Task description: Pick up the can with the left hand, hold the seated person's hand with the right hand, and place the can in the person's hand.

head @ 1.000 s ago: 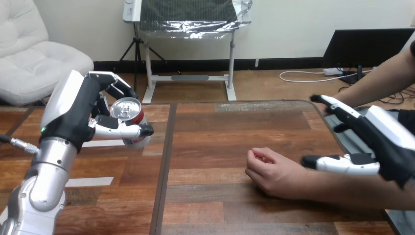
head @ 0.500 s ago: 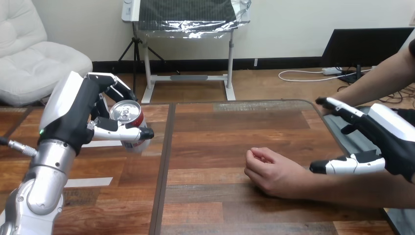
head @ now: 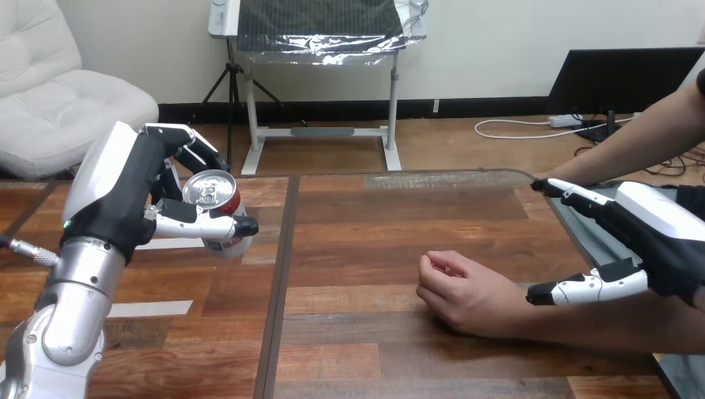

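A red and white can with a silver top is held upright above the table's left part, with my left hand shut on it, thumb across its front. The person's hand lies loosely curled on the table, right of centre, its forearm running off to the right. My right hand hovers open over that forearm near the wrist, thumb low and fingers straight. It is not curled round the arm.
The wooden table has a dark seam running front to back between the can and the person's hand. The person's other arm rests at the table's far right corner. A dark edge strip lines the right side.
My right hand has drawn slightly back to the right and flattened over the forearm. The left hand with the can has stayed almost still. The person's hand has stayed still.
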Motion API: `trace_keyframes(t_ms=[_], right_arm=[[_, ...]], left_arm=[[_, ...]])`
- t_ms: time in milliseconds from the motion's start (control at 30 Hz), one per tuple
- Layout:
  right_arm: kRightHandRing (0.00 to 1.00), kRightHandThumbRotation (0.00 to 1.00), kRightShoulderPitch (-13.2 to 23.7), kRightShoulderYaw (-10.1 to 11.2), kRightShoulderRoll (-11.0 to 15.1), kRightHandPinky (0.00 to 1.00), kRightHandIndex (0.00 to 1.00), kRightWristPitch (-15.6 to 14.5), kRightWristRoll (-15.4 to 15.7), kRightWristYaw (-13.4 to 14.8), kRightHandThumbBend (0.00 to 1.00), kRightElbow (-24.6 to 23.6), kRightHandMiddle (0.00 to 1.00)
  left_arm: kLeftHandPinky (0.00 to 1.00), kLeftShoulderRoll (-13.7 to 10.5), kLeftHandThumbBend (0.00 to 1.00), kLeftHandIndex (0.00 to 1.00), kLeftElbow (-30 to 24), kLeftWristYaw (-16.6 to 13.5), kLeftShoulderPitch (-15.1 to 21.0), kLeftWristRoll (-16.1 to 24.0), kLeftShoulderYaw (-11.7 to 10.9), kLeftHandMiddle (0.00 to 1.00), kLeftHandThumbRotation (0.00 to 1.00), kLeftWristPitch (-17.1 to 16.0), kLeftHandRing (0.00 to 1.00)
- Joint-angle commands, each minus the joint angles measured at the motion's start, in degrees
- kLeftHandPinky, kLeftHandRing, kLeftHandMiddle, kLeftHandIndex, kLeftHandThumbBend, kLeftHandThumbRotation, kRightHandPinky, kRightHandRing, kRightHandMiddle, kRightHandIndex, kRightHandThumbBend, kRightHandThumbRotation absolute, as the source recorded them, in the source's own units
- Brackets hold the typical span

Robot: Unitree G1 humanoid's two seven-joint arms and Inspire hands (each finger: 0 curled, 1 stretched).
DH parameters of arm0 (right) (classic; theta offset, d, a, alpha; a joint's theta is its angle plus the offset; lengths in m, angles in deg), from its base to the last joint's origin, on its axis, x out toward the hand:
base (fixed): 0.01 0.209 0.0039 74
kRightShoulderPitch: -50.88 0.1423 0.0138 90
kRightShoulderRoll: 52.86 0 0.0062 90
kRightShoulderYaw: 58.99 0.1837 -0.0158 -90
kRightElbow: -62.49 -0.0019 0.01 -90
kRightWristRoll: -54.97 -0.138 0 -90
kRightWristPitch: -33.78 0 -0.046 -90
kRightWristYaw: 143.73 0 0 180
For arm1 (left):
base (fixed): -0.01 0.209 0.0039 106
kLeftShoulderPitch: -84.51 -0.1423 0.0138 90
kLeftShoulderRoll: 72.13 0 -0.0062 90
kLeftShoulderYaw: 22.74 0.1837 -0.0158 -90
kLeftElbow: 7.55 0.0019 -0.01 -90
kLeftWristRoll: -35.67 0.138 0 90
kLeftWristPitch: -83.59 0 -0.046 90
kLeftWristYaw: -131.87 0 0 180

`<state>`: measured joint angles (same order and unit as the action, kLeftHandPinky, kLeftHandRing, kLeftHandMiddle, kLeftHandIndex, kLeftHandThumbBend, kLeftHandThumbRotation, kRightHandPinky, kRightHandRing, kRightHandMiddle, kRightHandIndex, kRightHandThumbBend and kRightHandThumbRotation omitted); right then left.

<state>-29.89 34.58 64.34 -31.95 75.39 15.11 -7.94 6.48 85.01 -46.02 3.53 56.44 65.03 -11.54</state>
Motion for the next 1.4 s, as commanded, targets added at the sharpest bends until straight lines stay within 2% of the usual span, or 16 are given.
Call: trace_keyframes(t_ms=[0, 267, 433, 667, 967, 1367], right_arm=[[0.94, 0.51, 5.55, -0.83, 2.43, 0.94, 0.96, 1.86, 0.87, 0.85, 1.0, 1.16, 0.95], [0.94, 0.53, 6.94, -2.59, 2.87, 0.95, 0.95, 2.9, 2.86, 0.59, 1.0, 3.23, 0.94], [0.93, 0.54, 7.54, -4.05, 3.04, 0.95, 0.94, 5.08, 4.58, 1.26, 1.0, 4.87, 0.93], [0.91, 0.54, 8.1, -5.7, 3.0, 0.94, 0.92, 6.22, 6.64, 1.73, 1.0, 6.23, 0.92], [0.9, 0.51, 8.71, -7.77, 2.68, 0.92, 0.91, 7.28, 8.66, 2.66, 1.0, 8.62, 0.91], [0.89, 0.47, 9.54, -10.69, 2.5, 0.91, 0.9, 7.12, 10.64, 3.12, 1.0, 11.3, 0.9]], left_arm=[[0.11, -0.91, 0.84, 0.4, -2.77, -0.2, 2.7, -0.67, -1.6, 0.33, 0.0, -0.87, 0.14], [0.12, -0.98, 0.84, 0.4, -2.73, -0.01, 2.76, -0.73, -1.54, 0.34, 0.0, -1.25, 0.15], [0.12, -0.79, 0.84, 0.4, -3.01, 0.0, 2.69, -0.58, -1.53, 0.33, 0.0, -0.97, 0.15], [0.12, -0.78, 0.84, 0.4, -3.29, 0.01, 2.59, -0.48, -1.49, 0.33, 0.0, -1.04, 0.15], [0.13, -0.53, 0.85, 0.4, -3.53, -0.08, 2.53, -0.64, -1.58, 0.34, 0.0, -0.9, 0.16], [0.13, -0.45, 0.85, 0.4, -3.69, -0.22, 2.47, -0.66, -1.62, 0.34, 0.0, -1.05, 0.16]])
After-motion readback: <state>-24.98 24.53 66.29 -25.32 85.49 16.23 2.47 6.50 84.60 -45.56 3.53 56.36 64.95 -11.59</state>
